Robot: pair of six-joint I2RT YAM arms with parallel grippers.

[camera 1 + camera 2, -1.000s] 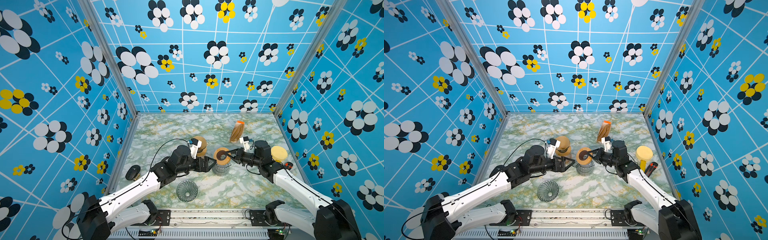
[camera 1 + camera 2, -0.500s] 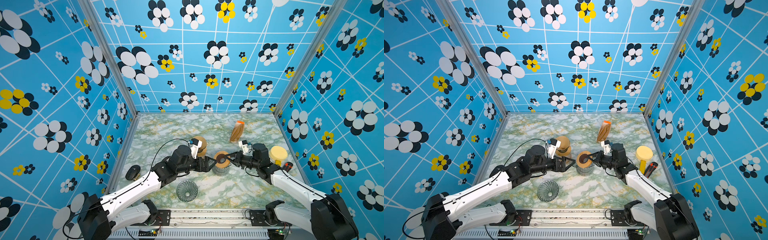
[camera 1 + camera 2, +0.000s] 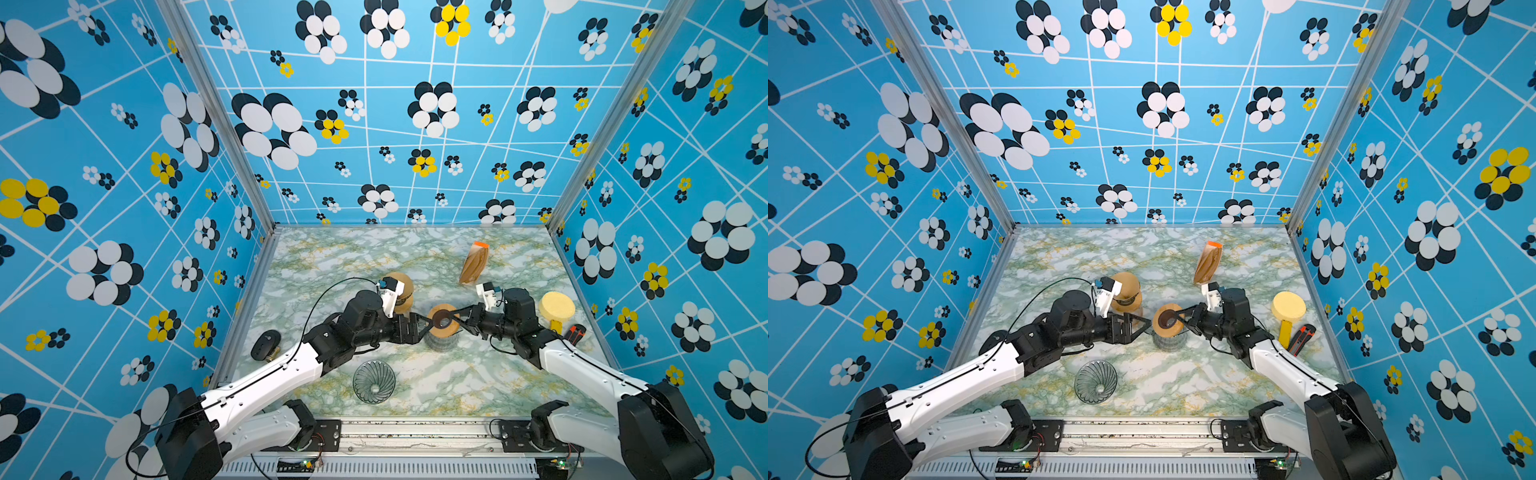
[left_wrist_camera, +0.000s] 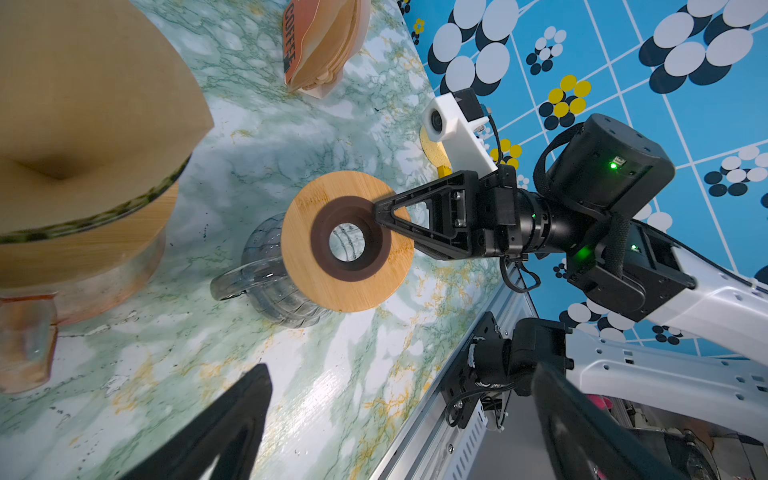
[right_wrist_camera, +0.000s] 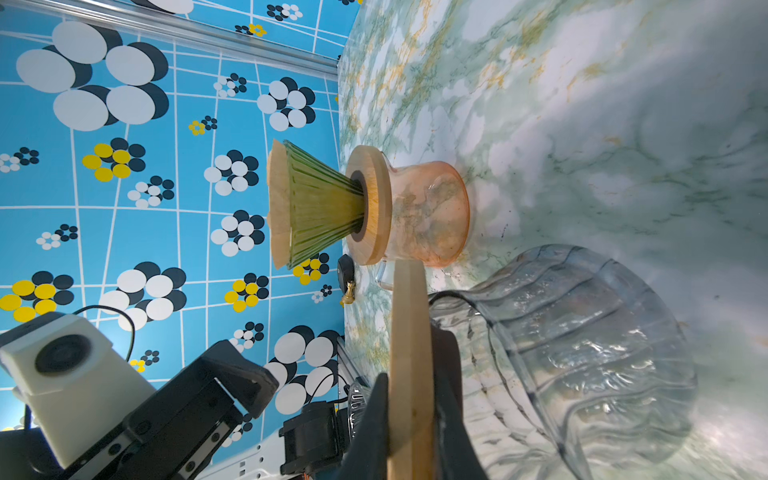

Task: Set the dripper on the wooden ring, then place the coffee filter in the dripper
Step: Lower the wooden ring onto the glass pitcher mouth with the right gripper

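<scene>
1. The right wrist view alone shows the green dripper (image 5: 320, 208) from the side. It sits on the amber carafe (image 5: 428, 212) and holds a brown paper filter (image 5: 276, 203).
2. The filter's cone stands upright, mouth up.
3. The right gripper (image 4: 380, 212) pinches the wooden ring (image 4: 353, 296) over the clear carafe (image 4: 266, 291).
4. The left gripper (image 3: 420, 327) is spread wide beside the ring.
5. The filter pack (image 3: 473, 264) leans at the back, and the clear glass dripper (image 3: 374, 381) is near the front.

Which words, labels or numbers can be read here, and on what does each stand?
"COFFE": orange label on the pack of brown paper filters, left wrist view; its end is hidden.
In both top views that label is too small to read.
No other text shows.
</scene>
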